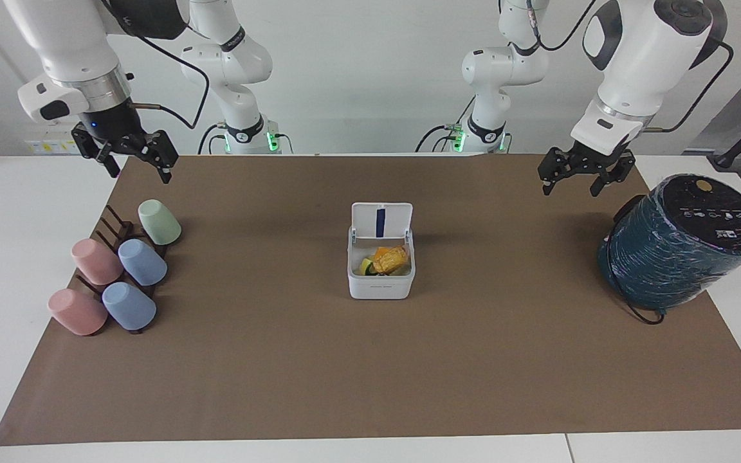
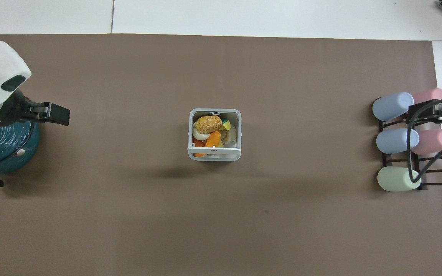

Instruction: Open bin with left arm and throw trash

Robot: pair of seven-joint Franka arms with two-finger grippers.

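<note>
The bin (image 1: 381, 283) (image 2: 214, 155) is a small white box in the middle of the brown mat. Its lid (image 1: 381, 220) stands upright, showing a blue strip. The trash lies inside it: an orange-brown lump (image 1: 390, 258) (image 2: 208, 124) on top, a yellow piece (image 2: 226, 125) and a creamy white piece (image 2: 199, 135) beside it. My left gripper (image 1: 570, 190) hangs open and empty above the mat next to the teal cylinder, well apart from the bin. My right gripper (image 1: 140, 175) hangs open and empty above the mat's corner by the cup rack.
A big dark teal cylinder (image 1: 682, 241) with a black top and a cable stands at the left arm's end. Pink, blue and green cups (image 1: 142, 262) lie on a dark rack (image 2: 430, 170) at the right arm's end. White table surrounds the mat.
</note>
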